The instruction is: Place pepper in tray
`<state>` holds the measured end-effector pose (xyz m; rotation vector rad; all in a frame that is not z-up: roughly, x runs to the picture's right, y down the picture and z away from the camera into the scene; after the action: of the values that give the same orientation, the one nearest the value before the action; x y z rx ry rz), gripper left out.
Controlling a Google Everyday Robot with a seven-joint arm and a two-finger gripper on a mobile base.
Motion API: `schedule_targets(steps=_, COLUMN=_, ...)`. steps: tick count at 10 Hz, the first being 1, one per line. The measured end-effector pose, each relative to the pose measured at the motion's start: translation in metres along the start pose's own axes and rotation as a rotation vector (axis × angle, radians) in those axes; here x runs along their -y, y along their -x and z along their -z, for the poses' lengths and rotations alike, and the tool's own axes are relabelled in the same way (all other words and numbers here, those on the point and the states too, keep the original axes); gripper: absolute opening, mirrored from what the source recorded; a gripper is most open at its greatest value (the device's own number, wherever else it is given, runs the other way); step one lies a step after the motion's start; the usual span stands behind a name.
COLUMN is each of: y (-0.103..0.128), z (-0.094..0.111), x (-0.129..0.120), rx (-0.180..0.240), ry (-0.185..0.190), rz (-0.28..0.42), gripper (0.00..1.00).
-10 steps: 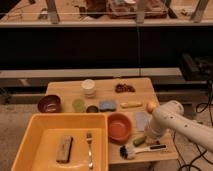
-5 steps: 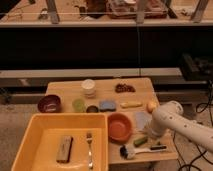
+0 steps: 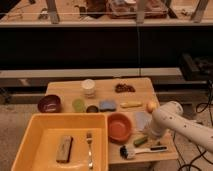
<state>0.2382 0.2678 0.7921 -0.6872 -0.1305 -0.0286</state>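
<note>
At the left, hanging partly over the front edge of the wooden bench (image 3: 107, 89), sits the large rectangular yellow plastic tray (image 3: 65, 116) with raised walls; a brown oblong block (image 3: 64, 148) and a metal fork (image 3: 90, 150) already lie on its floor, with bare floor around them. Just right of the tray stands a round orange bowl (image 3: 120, 127). Right of that bowl, on the bench surface near its front edge, lies the small slender dark-green pepper (image 3: 139, 141), just above the white handle of a black-bristled brush (image 3: 142, 150). Its long axis seems to run on a slant, the lower end toward the bowl and the brush head, the upper end toward the right, where it disappears under the arm. The white arm's gripper (image 3: 147, 136) is low over that upper end, at or touching the pepper. I cannot tell how far open it is, or whether it has hold of anything. The pepper is probably light, fairly firm but bruisable, with a smooth waxy skin that could slip or roll. The safest hold would be across its narrow width near mid-length, squeezing gently. The carry must then clear the bowl and the tray's right wall.
</note>
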Motion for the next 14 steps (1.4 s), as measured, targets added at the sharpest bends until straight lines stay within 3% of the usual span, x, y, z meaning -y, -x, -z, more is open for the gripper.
schedule_targets(steps=2, y=0.001, z=0.000, x=0.001, rx=0.000, ry=-0.003, rz=-0.002, gripper=0.26)
schedule_targets(steps=5, y=0.001, z=0.002, x=0.004, rx=0.000, ry=-0.013, rz=-0.006, gripper=0.26)
schedule_targets(steps=7, y=0.001, z=0.016, x=0.008, rx=-0.002, ry=-0.036, rz=-0.009, gripper=0.26)
schedule_targets(steps=11, y=0.019, z=0.096, x=0.024, rx=0.003, ry=-0.077, rz=0.018, gripper=0.26)
schedule_targets(steps=14, y=0.071, z=0.140, x=0.038, rx=0.010, ry=-0.081, rz=0.119, gripper=0.26)
